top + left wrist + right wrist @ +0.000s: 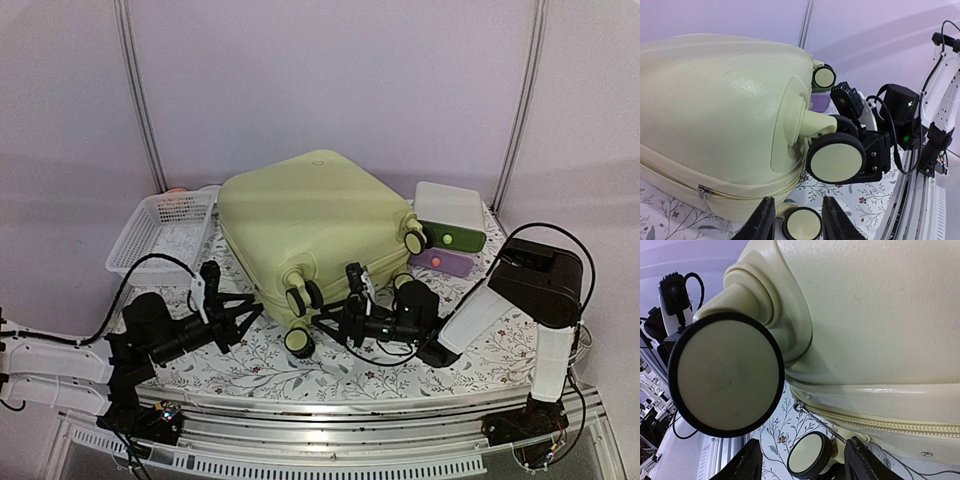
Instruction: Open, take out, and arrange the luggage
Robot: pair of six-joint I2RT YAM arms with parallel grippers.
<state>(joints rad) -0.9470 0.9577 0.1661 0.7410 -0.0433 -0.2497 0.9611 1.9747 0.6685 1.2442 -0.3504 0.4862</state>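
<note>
The luggage (310,215) lies shut on the tabletop (300,375), zip closed, its wheels turned toward both claws. The left claw (798,210) is apart, with a lower wheel (802,225) just ahead between its fingers and an upper wheel (835,160) above; the right claw (804,442) is also apart, and wheels fill its way forward. A basket (165,230) sits beyond the left claw, and a box (450,212) beyond the right.

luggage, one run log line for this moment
luggage: zipped shut, flat on table | left gripper: open, by wheels | right gripper: open, by wheels | opening: not yet done
</note>
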